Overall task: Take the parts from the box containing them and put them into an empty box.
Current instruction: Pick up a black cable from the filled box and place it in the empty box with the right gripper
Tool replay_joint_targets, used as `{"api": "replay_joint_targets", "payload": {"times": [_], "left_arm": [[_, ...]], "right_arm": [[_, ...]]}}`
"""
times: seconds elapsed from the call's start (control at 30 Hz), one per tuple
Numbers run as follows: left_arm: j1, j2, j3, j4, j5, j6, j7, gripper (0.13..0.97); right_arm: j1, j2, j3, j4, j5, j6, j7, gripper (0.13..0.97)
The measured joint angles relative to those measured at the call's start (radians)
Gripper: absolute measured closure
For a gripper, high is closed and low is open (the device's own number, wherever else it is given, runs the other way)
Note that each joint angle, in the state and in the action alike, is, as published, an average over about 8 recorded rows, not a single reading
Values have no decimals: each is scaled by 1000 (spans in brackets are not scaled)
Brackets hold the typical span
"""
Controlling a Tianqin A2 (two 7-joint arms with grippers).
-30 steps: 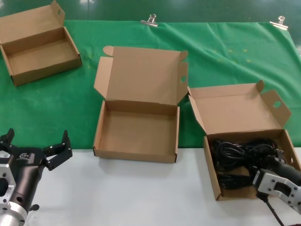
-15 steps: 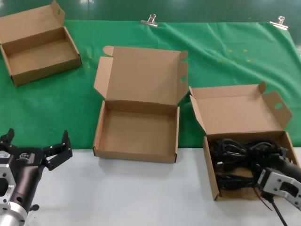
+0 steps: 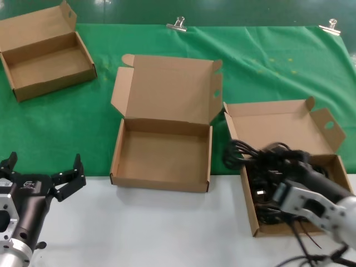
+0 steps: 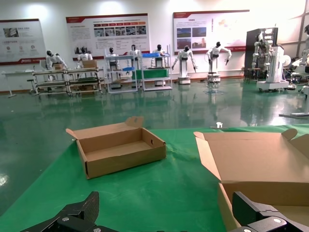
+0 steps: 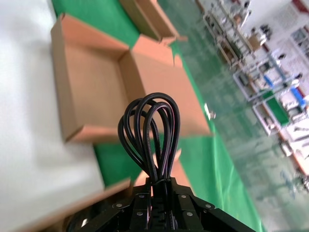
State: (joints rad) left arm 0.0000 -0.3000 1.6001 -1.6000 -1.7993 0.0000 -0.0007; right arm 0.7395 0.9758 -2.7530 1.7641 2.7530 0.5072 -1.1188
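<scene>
Surface: green cloth (image 3: 267,61) covers the far part of the bench, clipped at its back edge, with a pale white tabletop (image 3: 167,228) nearest the robot; a hall of display boards and racks shows beyond in the left wrist view.
Right gripper (image 5: 159,191): raised over the source box (image 3: 281,130) at the robot's right, jaws pinched on 1 cord bundle (image 5: 150,133) whose loops stand out past the fingertips.
Parts: more black cords (image 3: 264,192) lie tangled in that box's tray; the lifted bundle hangs above its left wall.
Empty box (image 3: 161,158): open, squarish, in the middle, just left of the source box and bare inside.
Left gripper (image 3: 41,181): parked raised at the robot's left over the white top, jaws spread, holding nothing.
Third box (image 3: 47,55): far left on the cloth, well apart.
Step in hand: carrying the bundle across, by the look of it.
Doing it well: lift until any trailing cable clears the wall, travel left, and let go only when centred over the tray.
Risk: trailing strands may snag other cords or drag the box.
</scene>
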Motion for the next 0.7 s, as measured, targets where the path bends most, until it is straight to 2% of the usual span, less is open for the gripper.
{"api": "replay_joint_targets", "payload": {"times": [0.23, 0.5, 0.7], "left_arm": [[0, 0, 0, 0, 0, 0, 0, 132], [0, 0, 0, 0, 0, 0, 0, 132], [0, 0, 0, 0, 0, 0, 0, 132]], "right_arm": [[76, -183, 0, -118, 0, -22, -90, 879], [156, -411, 0, -365, 0, -92, -161, 880], [182, -547, 0, -540, 0, -164, -181, 880]]}}
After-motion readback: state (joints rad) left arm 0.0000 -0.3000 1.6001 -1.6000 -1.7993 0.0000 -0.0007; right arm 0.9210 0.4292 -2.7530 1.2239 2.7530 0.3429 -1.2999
